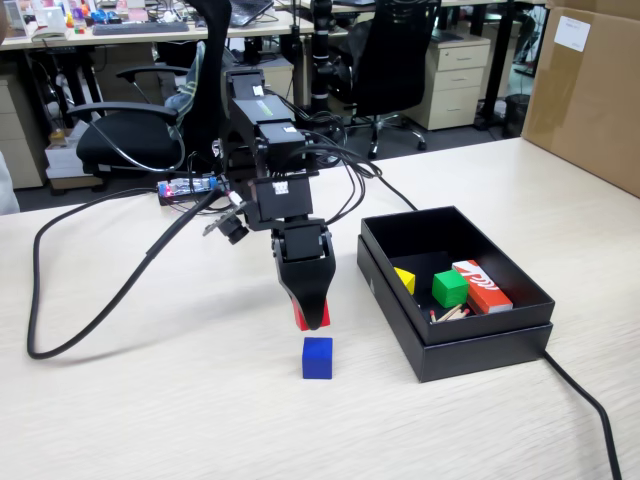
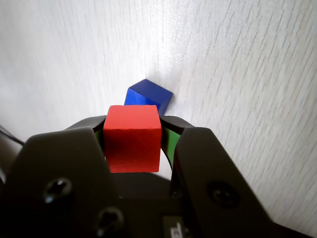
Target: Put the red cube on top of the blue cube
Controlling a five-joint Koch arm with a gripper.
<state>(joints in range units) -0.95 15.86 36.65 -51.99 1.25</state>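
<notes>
My gripper [image 1: 311, 320] hangs over the wooden table, pointing down, shut on the red cube [image 2: 132, 138]. In the fixed view only a sliver of the red cube [image 1: 303, 319] shows between the black jaws. The blue cube [image 1: 317, 357] rests on the table just below and slightly to the right of the gripper tips, with a small gap between them. In the wrist view the blue cube [image 2: 148, 96] lies on the table just beyond the held red cube, partly hidden by it, and my gripper [image 2: 133, 124] clamps the red cube from both sides.
A black open box [image 1: 448, 340] stands right of the blue cube, holding a green cube [image 1: 449, 288], a yellow piece [image 1: 405, 280] and a red-orange and white carton [image 1: 481, 285]. Black cables [image 1: 110, 300] trail left of the arm. A cardboard box [image 1: 590, 90] stands at the far right.
</notes>
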